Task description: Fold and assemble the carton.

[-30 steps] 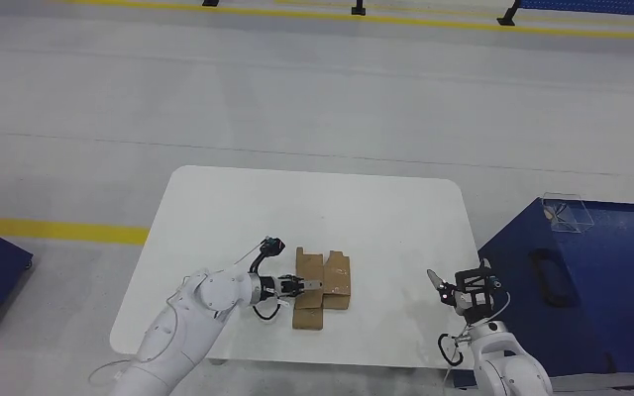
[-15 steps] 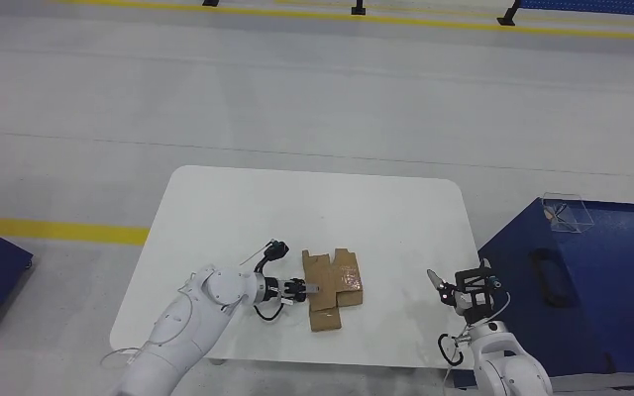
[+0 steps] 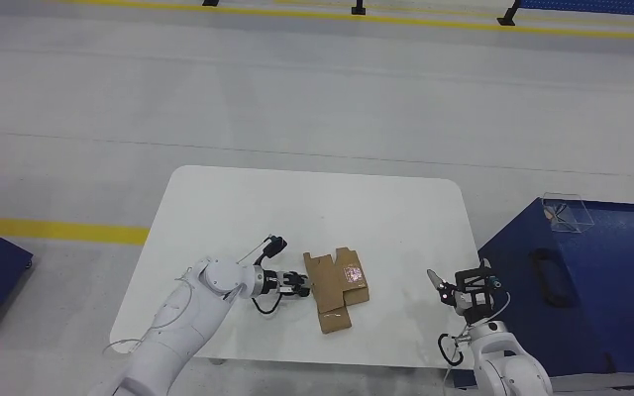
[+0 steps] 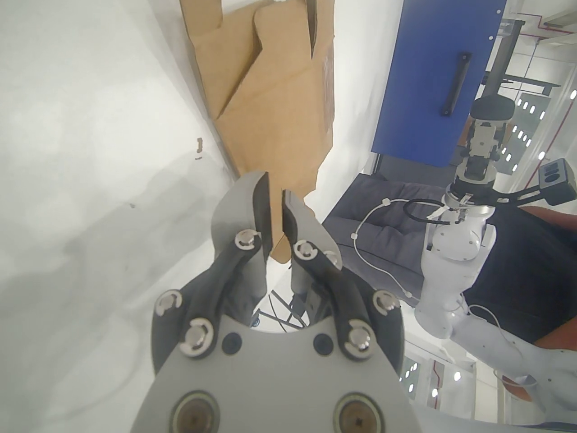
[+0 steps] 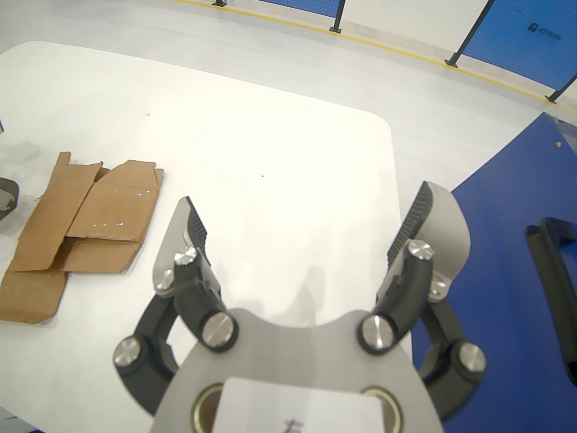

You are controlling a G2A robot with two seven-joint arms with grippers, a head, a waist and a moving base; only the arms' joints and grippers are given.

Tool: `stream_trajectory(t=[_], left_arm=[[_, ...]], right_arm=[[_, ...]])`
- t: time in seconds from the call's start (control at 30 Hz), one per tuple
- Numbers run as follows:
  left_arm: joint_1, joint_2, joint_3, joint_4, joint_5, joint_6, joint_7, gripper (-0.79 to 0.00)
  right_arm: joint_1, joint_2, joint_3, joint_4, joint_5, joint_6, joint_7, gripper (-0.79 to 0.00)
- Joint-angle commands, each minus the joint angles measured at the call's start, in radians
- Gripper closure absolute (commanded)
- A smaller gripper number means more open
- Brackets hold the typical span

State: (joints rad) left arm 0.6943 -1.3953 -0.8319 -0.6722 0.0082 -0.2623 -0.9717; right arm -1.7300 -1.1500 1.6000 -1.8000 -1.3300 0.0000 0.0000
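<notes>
A flattened brown carton [image 3: 337, 287] lies on the white table [image 3: 297, 208] near its front edge, flaps spread out; it also shows in the left wrist view [image 4: 270, 114] and in the right wrist view [image 5: 94, 223]. My left gripper [image 3: 300, 288] sits at the carton's left edge. Its fingers [image 4: 276, 195] are nearly together, with nothing pinched between them. My right gripper [image 3: 458, 282] hovers over the table's front right corner, well apart from the carton, with its fingers [image 5: 306, 202] spread wide and nothing between them.
A blue cabinet [image 3: 555, 287] [image 5: 496, 227] with a black handle stands just right of the table, close to the right gripper. A small clear box [image 3: 565, 211] rests on top of it. Bare tabletop stretches behind and to the left of the carton.
The carton has slid to the right and turned slightly, with the left gripper at its left edge but not holding it. The right arm has stayed in place.
</notes>
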Motion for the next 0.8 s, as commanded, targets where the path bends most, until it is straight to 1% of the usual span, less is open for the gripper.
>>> stream_trajectory(t=[0.0, 0.03, 0.07, 0.13, 0.17, 0.27, 0.33, 0.4, 0.47, 0.53, 0.57, 0.6, 0.7, 0.77], left_arm=[[0.0, 0.0, 0.0, 0.0, 0.001, 0.0, 0.001, -0.785], [0.0, 0.0, 0.0, 0.0, 0.001, 0.0, 0.001, -0.785], [0.0, 0.0, 0.0, 0.0, 0.001, 0.0, 0.001, -0.785], [0.006, 0.0, 0.0, -0.005, 0.005, 0.001, 0.016, -0.785], [0.017, 0.002, -0.003, -0.016, 0.011, 0.003, 0.046, -0.785], [0.052, 0.006, -0.029, -0.039, -0.045, 0.019, 0.065, -0.785], [0.066, 0.006, -0.041, -0.038, -0.072, 0.023, 0.075, -0.785], [0.075, 0.004, -0.041, -0.035, -0.067, 0.032, 0.129, -0.785], [0.084, 0.0, -0.034, -0.033, -0.059, 0.052, 0.159, -0.785], [0.09, -0.005, -0.031, -0.032, -0.07, 0.072, 0.158, -0.785], [0.09, -0.006, -0.029, -0.031, -0.065, 0.077, 0.164, -0.785], [0.092, -0.007, -0.024, -0.033, -0.056, 0.084, 0.174, -0.785], [0.095, -0.011, -0.025, -0.042, -0.065, 0.097, 0.178, -0.785], [0.1, -0.009, -0.033, -0.064, -0.082, 0.075, 0.15, -0.785]], right_arm=[[0.0, 0.0, 0.0, 0.0, 0.0, 0.0, 0.0, -0.785], [0.0, 0.0, 0.0, 0.0, 0.0, 0.0, 0.0, -0.785], [0.002, 0.0, 0.002, 0.001, 0.019, -0.014, 0.031, -0.785], [0.04, 0.0, 0.031, -0.024, 0.175, -0.055, 0.187, -0.785], [0.064, 0.001, 0.042, -0.031, 0.262, -0.079, 0.29, -0.785], [0.16, 0.005, 0.064, -0.019, 0.461, -0.121, 0.55, -0.785], [0.243, 0.007, 0.05, 0.036, 0.561, -0.13, 0.693, -0.785], [0.34, 0.008, 0.009, 0.118, 0.637, -0.139, 0.841, -0.785], [0.431, 0.006, -0.034, 0.225, 0.739, -0.151, 0.974, -0.785], [0.515, 0.002, -0.077, 0.334, 0.84, -0.153, 1.08, -0.785], [0.553, 0.0, -0.094, 0.388, 0.89, -0.16, 1.127, -0.785], [0.589, 0.0, -0.103, 0.439, 0.894, -0.155, 1.138, -0.785], [0.589, 0.0, -0.103, 0.439, 0.894, -0.155, 1.138, -0.785], [0.589, 0.0, -0.103, 0.439, 0.894, -0.155, 1.138, -0.785]])
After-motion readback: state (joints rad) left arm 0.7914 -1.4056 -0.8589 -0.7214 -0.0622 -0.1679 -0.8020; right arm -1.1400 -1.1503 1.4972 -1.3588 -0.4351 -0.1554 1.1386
